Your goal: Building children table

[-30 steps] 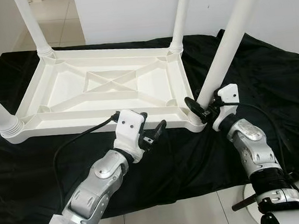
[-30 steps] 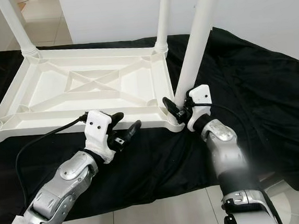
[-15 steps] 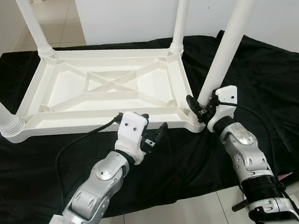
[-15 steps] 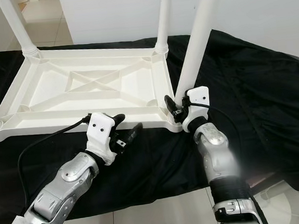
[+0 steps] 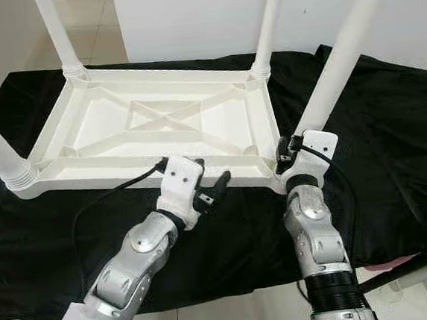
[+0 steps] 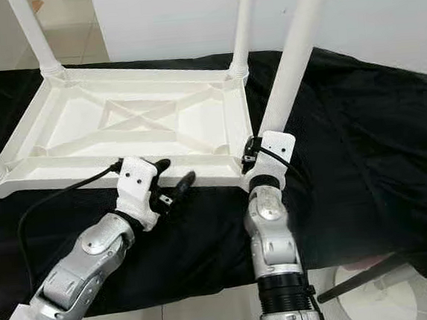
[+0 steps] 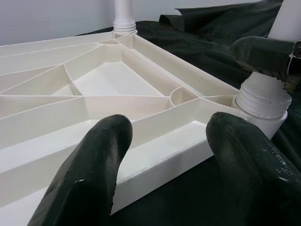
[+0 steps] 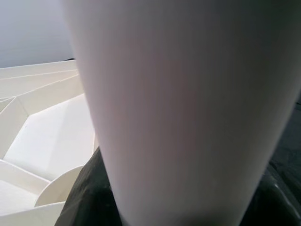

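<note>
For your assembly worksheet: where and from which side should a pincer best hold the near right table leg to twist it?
Probably low on the table leg, just above its threaded collar, coming from the open near side, as the right pincer does. The round shaft suits two opposed fingers.

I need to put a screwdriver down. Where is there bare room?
Bare black cloth right of the table; a strip at the front left. Crowded at the near right leg, where the right claw grips, left claw alongside.
</note>
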Available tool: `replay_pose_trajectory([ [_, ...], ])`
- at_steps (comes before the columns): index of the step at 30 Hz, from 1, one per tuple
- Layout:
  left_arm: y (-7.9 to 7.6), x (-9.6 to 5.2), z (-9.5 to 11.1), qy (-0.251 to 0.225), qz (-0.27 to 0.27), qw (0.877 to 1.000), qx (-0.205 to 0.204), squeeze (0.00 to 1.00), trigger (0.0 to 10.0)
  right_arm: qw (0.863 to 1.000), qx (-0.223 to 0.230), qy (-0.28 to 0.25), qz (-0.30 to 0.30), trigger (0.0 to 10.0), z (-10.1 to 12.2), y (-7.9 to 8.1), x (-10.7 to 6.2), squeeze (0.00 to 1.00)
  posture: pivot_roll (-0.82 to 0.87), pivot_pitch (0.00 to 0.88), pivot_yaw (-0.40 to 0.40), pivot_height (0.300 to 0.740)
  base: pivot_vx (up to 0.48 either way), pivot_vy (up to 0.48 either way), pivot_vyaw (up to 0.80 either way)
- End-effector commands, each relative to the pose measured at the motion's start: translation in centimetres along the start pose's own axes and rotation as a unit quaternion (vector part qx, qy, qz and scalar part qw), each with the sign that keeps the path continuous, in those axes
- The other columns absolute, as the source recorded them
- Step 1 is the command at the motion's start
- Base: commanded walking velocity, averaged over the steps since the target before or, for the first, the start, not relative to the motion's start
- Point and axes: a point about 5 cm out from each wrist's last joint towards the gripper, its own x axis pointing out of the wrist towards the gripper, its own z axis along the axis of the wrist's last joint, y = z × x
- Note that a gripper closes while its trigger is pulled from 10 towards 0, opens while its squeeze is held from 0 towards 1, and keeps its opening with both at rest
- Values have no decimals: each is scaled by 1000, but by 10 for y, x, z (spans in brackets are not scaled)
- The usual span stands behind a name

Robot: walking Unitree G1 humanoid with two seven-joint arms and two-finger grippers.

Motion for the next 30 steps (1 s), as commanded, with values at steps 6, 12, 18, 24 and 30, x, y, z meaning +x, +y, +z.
replay_pose_trajectory([
  [6,-10,0,-2,4,-88,996,7,0,10000,999,17,32,-12,10000,-10,-13,-4,890,-55,109,-29,740,0,0,0],
  [12,-11,0,-1,-2,-89,996,3,0,10000,998,16,26,50,10000,-8,-14,-8,1000,-55,91,-36,740,0,0,0],
  [18,-16,-2,-2,2,-102,995,6,0,10000,987,6,23,156,10000,-8,-31,-9,0,-34,92,-39,740,0,0,0],
  [24,-16,-5,-3,6,-101,995,6,0,10000,964,-31,25,265,10000,-10,-45,-4,0,-31,90,-32,740,0,0,0],
  [30,-17,-3,-4,7,-100,995,5,0,10000,939,-61,31,336,10000,-12,-44,8,0,-37,86,-31,740,0,0,0],
])
